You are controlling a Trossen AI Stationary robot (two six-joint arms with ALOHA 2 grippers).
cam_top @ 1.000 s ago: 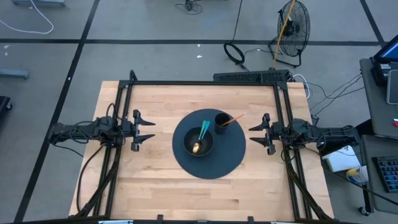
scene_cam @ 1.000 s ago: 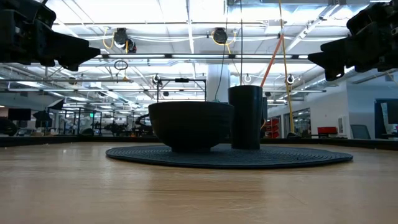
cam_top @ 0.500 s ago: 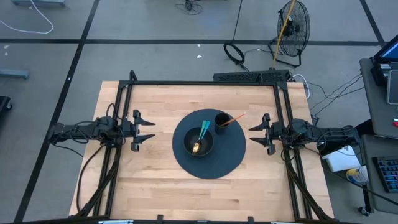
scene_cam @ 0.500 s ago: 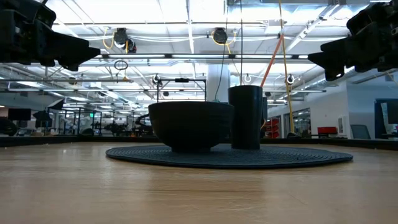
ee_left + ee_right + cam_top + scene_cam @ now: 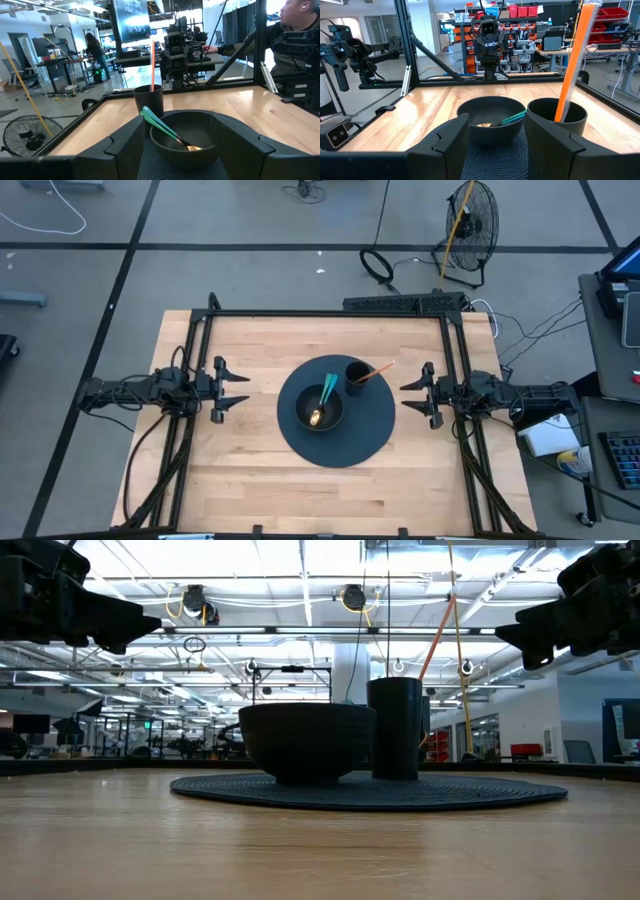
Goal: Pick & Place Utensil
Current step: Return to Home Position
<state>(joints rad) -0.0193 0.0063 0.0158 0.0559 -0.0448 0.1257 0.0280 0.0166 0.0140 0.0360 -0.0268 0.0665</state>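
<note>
Both arms reach in level from opposite sides of the wooden table (image 5: 250, 470). The left gripper (image 5: 243, 389) and right gripper (image 5: 405, 397) are part open, empty. Between them, nearer the right, the thin orange straw (image 5: 377, 371) leans in the black cylindrical cup (image 5: 357, 373).

orange straw (image 5: 574, 65) stands in black cup (image 5: 577, 122) beside black bowl (image 5: 492, 132) on dark mat (image 5: 495, 160).

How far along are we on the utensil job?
Placing looks done: the gold spoon and a teal-handled utensil lie in the black bowl, and the orange straw stands in the black cup on the blue placemat. Nothing is in hand: left gripper and right gripper hang open at the sides. Nothing obvious remains.
</note>
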